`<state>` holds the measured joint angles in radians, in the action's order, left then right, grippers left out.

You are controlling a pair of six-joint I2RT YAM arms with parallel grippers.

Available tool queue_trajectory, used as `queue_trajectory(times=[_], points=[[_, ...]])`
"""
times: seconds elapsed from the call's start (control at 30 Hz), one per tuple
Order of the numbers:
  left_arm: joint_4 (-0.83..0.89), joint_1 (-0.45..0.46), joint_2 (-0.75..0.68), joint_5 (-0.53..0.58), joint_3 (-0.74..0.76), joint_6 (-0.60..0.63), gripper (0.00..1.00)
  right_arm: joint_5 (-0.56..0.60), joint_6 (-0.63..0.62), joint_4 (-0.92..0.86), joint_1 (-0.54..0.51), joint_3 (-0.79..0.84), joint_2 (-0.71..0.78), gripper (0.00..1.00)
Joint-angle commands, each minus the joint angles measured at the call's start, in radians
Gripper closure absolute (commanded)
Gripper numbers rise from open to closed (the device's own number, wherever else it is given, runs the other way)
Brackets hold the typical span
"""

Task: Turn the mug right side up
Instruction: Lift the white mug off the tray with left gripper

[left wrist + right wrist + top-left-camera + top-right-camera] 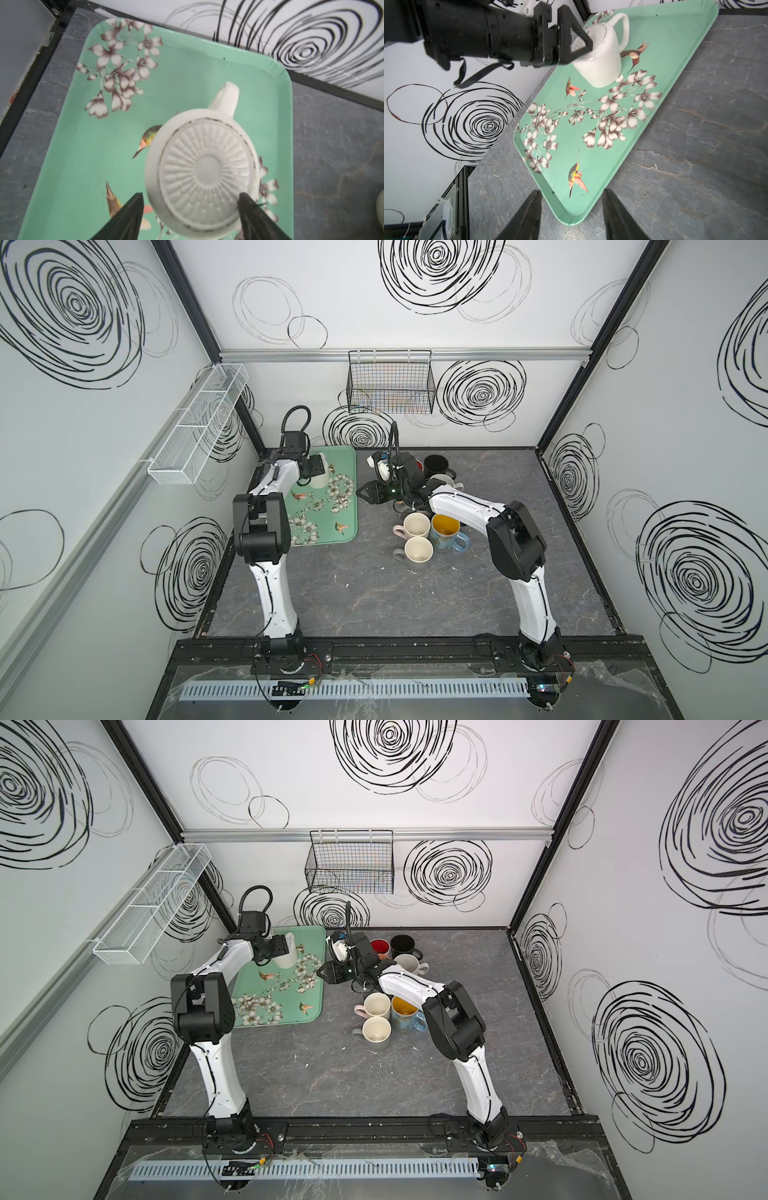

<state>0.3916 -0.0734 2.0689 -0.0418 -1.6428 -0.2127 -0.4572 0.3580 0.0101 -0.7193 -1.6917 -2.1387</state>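
Observation:
A white mug (204,172) stands upside down at the far end of a green floral tray (187,72), its ribbed base facing up and its handle toward the back wall. It shows in both top views (320,483) (286,960) and in the right wrist view (600,62). My left gripper (190,195) comes down over it, open, with one finger on each side of the base. A thin gap shows at one finger, and the other finger (246,204) overlaps the rim. My right gripper (572,193) hangs half open and empty over the tray's corner, at mid-table (365,493).
Several upright mugs cluster right of the tray: two cream ones (416,525) (418,551), a blue one with a yellow inside (445,526) and a black one (435,463). A black wire basket (390,383) hangs on the back wall. A white mesh shelf (199,423) hangs on the left wall.

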Motion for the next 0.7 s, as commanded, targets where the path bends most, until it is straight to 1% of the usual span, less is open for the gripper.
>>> queue_trajectory(times=[0.0,0.07,0.13,0.2,0.27,0.47,0.6,0.67], points=[[0.011,0.017,-0.12,-0.078,0.159,0.088,0.27,-0.01,-0.012,-0.03,0.022,-0.003,0.053,0.49],[0.021,0.026,-0.189,-0.093,0.229,0.135,0.29,-0.003,-0.016,-0.055,0.036,-0.017,0.045,0.49],[0.059,0.036,-0.249,-0.084,0.257,0.191,0.29,0.001,-0.02,-0.075,0.048,-0.032,0.04,0.49],[0.077,0.037,-0.296,-0.074,0.264,0.207,0.28,0.016,-0.034,-0.083,0.051,-0.044,0.037,0.49],[0.078,0.031,-0.33,-0.073,0.259,0.194,0.26,0.025,-0.046,-0.081,0.051,-0.063,0.019,0.49],[0.07,0.043,-0.351,-0.101,0.241,0.146,0.25,0.024,-0.107,-0.127,0.049,-0.29,-0.145,0.49],[0.041,0.049,-0.345,-0.151,0.266,0.107,0.26,0.004,-0.223,-0.165,0.03,-0.465,-0.285,0.48],[0.027,0.054,-0.348,-0.167,0.285,0.101,0.26,-0.001,-0.295,-0.194,0.023,-0.541,-0.34,0.46]])
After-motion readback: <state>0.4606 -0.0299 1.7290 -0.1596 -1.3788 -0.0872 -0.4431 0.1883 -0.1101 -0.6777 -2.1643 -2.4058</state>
